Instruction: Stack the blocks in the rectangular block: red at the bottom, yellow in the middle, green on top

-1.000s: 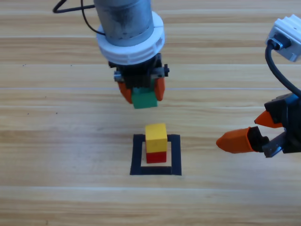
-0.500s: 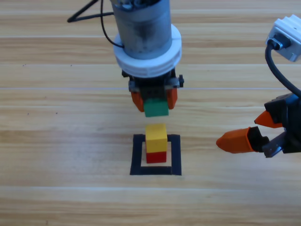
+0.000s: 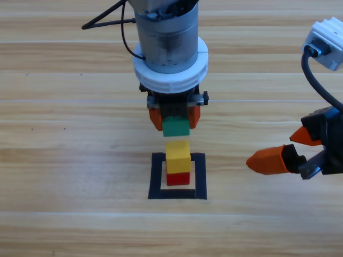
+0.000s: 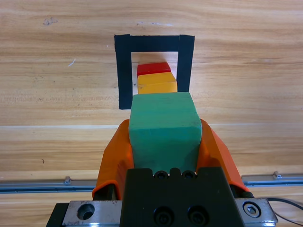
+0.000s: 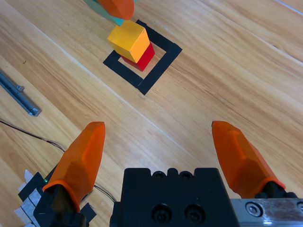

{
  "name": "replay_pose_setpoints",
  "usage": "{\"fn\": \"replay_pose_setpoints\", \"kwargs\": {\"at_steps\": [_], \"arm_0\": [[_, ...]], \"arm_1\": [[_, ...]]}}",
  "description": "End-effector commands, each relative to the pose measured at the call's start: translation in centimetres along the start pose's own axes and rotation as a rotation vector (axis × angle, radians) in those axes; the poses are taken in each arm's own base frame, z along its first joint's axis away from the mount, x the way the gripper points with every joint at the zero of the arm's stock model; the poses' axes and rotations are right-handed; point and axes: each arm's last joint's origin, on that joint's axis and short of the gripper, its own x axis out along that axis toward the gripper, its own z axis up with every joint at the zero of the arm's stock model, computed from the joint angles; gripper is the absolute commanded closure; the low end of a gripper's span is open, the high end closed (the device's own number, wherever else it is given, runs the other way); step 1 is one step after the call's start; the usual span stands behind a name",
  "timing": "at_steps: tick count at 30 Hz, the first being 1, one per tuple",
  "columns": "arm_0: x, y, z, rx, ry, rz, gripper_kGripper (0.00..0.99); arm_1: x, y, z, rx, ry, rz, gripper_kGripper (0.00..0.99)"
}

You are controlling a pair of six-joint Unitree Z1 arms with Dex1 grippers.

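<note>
here the green cube (image 3: pixel 176 127) is clamped between the orange jaws of the left gripper (image 3: pixel 175 115), held in the air just above and behind the yellow cube (image 3: pixel 178 155). yellow is stacked on the red cube (image 3: pixel 178 178) inside the black tape square (image 3: pixel 155 176), mid-table. the right gripper (image 3: pixel 292 147) is parked toward the table's right edge, jaws spread wide.

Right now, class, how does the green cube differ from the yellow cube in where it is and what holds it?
The green cube is clamped in the left gripper, in the air; the yellow cube rests free on the red cube. Green hangs short of the black tape square; yellow stands inside it. Both are matte cubes of like size.
</note>
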Motion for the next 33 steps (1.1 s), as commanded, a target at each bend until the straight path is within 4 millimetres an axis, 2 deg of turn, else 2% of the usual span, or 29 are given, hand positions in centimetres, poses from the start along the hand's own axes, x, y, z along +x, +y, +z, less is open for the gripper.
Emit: {"fn": "replay_pose_setpoints", "kwargs": {"at_steps": [1, 22, 33], "arm_0": [[3.2, -1.3, -0.5, 0.029, 0.036, 0.063, 0.909], [5.3, -2.1, -0.5, 0.031, 0.095, 0.075, 0.909], [5.6, -2.2, -0.3, 0.026, 0.102, 0.071, 0.909]], "arm_1": [[1.6, -0.8, -0.6, 0.019, 0.045, -0.024, 0.000], [1.6, -0.8, -0.6, 0.019, 0.046, -0.021, 0.000], [1.7, -0.8, -0.6, 0.019, 0.048, -0.021, 0.000]]}}
